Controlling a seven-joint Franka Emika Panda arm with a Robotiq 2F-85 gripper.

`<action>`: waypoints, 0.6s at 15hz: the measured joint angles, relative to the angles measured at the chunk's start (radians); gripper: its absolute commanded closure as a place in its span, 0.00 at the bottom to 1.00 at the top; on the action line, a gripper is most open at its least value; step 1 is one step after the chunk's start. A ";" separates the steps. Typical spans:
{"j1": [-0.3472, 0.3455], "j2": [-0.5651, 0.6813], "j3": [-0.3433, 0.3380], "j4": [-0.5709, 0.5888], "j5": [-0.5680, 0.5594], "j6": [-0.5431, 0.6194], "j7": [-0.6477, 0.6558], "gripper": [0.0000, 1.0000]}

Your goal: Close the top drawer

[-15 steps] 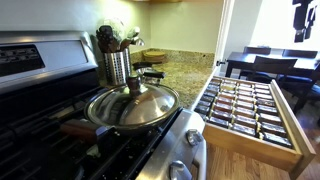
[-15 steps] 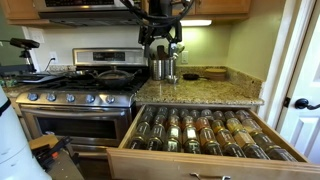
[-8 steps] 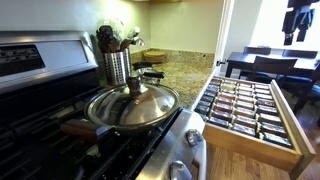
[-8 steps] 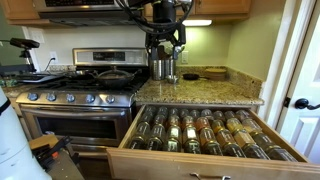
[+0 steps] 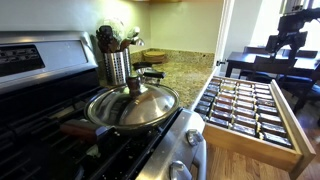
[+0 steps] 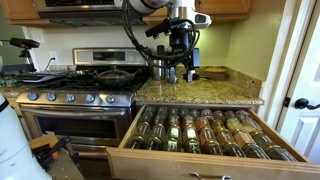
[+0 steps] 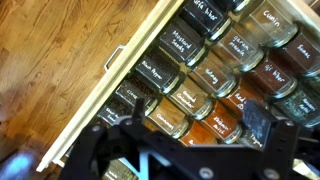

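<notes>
We are looking low across the stove (image 5: 30, 60) toward the drawer (image 5: 297, 125), facing both frontally from farther back, peering down at it from the wrist.

The drawer (image 6: 180, 164) sticks way out from under the countertop (image 6: 215, 93), with spice jars (image 6: 200, 132) lying in rows inside. In an exterior view the stove (image 6: 75, 100) sits left of it. A lidded pan (image 5: 133, 105) is on the burners, with a utensil holder (image 5: 117, 68) behind it. The gripper (image 6: 178, 70) hangs above the drawer.
</notes>
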 measured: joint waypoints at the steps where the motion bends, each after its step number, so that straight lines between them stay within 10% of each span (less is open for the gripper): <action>1: -0.006 0.026 -0.001 -0.001 0.000 0.018 0.023 0.00; 9: -0.013 0.088 -0.001 0.002 0.000 0.045 0.073 0.00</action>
